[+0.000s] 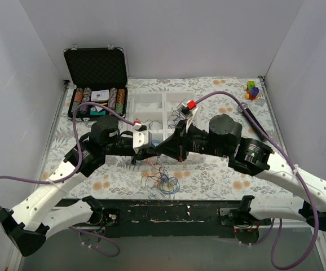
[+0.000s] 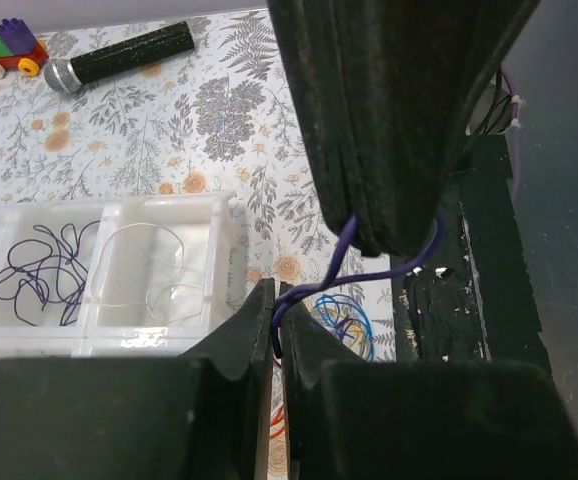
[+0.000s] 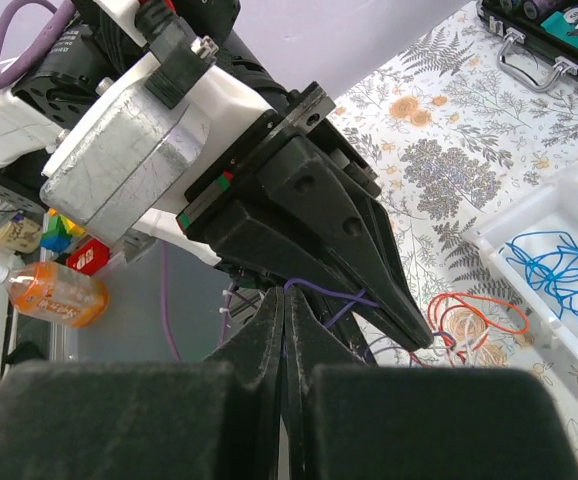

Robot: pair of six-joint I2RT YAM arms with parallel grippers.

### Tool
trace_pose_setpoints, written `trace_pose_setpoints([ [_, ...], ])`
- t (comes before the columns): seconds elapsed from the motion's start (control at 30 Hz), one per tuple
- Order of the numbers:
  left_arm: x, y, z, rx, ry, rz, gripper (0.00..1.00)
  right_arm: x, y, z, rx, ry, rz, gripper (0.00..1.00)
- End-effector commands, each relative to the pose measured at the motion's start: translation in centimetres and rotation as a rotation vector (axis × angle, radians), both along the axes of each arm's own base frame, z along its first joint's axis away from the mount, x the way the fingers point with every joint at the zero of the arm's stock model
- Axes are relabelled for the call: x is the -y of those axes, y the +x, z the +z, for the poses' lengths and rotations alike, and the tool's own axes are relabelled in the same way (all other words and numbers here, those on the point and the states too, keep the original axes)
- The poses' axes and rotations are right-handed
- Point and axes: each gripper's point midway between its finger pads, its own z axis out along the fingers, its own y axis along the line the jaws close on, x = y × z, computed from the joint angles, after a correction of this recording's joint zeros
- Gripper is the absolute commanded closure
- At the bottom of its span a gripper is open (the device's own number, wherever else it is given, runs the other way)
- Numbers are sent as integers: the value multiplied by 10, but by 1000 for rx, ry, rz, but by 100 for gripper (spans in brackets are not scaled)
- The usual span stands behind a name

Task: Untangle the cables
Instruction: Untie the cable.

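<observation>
The cables lie as a small tangle (image 1: 162, 182) of blue, orange and yellow strands on the floral cloth near the front edge. Just above that tangle the two grippers meet tip to tip. My left gripper (image 2: 276, 295) is shut on a thin purple cable (image 2: 341, 250) that rises from the tangle (image 2: 341, 318). The right gripper (image 3: 285, 298) is shut on the same purple cable (image 3: 354, 294), a short way along it. In the top view the left gripper (image 1: 153, 149) (image 1: 145, 156) and right gripper overlap, and the strand between them is too thin to make out.
A white compartment tray (image 1: 162, 105) behind the grippers holds sorted dark purple cables (image 2: 37, 265), white cables (image 2: 149, 262) and blue cables (image 3: 561, 264). An open poker-chip case (image 1: 97, 95) sits back left. A microphone (image 2: 121, 55) and a toy (image 1: 252, 89) lie back right.
</observation>
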Motion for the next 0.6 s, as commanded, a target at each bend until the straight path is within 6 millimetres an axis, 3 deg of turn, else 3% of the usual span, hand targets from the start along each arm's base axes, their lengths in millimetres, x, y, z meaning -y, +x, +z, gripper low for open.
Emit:
trace_pose_setpoints([
  [0.0, 5, -4, 23, 16, -55, -34, 100, -6, -1, 20, 50, 74, 30, 99],
  [0.2, 3, -2, 35, 46, -77, -14, 100, -3, 1, 13, 43, 56, 10, 96],
  [0.23, 2, -1, 39, 55, -83, -4, 100, 0, 2, 9, 43, 50, 3, 87],
  [0.3, 0, 3, 54, 85, -96, 27, 100, 6, 5, 0, 37, 35, -32, 52],
  [0.37, -4, 4, 72, 125, -107, 43, 100, 16, 10, -17, 29, 0, -83, 34],
  [0.57, -14, -7, 101, 178, -116, 31, 100, 43, 17, -63, 7, -43, -192, 16],
])
